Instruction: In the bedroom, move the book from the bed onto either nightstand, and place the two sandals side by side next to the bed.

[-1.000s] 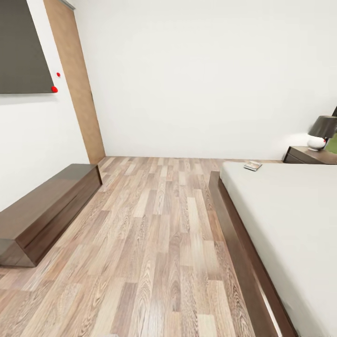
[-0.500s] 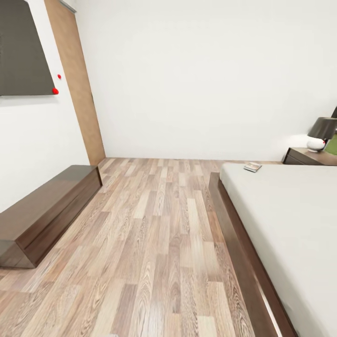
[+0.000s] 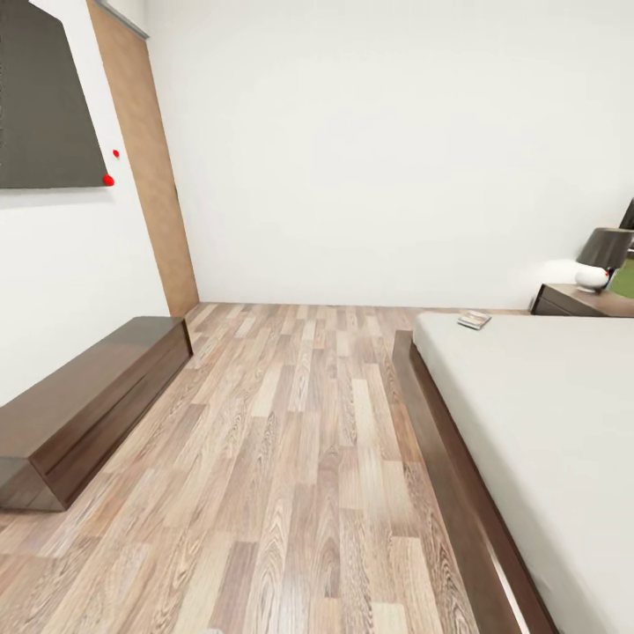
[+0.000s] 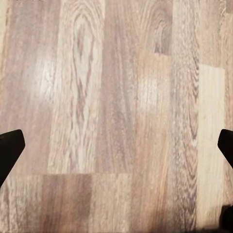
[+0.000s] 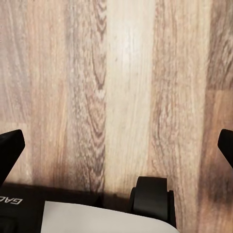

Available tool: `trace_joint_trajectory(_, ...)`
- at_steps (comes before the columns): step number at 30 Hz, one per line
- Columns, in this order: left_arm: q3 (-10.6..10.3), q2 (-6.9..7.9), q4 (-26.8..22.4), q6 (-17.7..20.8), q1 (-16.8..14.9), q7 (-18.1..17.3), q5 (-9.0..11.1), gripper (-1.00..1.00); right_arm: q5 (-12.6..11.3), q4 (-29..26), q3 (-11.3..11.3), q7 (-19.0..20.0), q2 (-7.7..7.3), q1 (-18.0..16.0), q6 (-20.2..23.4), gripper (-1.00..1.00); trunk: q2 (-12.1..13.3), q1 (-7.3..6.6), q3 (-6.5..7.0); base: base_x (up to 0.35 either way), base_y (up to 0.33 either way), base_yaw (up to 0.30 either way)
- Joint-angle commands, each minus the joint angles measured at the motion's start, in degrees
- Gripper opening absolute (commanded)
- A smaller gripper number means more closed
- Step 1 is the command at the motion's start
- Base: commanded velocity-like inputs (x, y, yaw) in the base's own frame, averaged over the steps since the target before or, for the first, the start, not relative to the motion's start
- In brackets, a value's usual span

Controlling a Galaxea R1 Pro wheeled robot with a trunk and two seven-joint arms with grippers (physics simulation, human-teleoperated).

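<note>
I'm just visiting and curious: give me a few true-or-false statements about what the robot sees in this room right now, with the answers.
1. The book lies on the bed. True.
2. The book rests near the bed's far end, toward the nightstand. True.
3. A lamp stands on the long bench. False: it stands on the nightstand.
4. The left gripper is clamped on the book. False: its fingers are spread wide over bare floor.
5. The bench sits along the left wall. True.
</note>
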Motion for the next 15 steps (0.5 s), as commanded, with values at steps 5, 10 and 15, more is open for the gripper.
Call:
trace_joint_trajectory(5,-0.50,0.03,0.07,-0.24,-0.04,-0.11,0.49,1.00,-0.50,0.28,-0.13,0.32,-0.02,-0.10,-0.29,1.00,-0.02,-0.01,0.29,0.000,0.000,0.000)
trace_joint_trajectory(10,-0.50,0.03,0.08,-0.24,-0.04,-0.11,0.49,1.00,-0.50,0.28,-0.13,0.32,-0.02,-0.10,-0.29,1.00,-0.02,-0.01,0.71,0.000,0.000,0.000)
trace_joint_trajectory(15,-0.52,0.03,0.12,-0.24,-0.04,-0.11,0.49,1.00,-0.48,0.28,-0.13,0.32,-0.02,-0.10,-0.29,1.00,-0.02,-0.01,1.07,0.000,0.000,0.000)
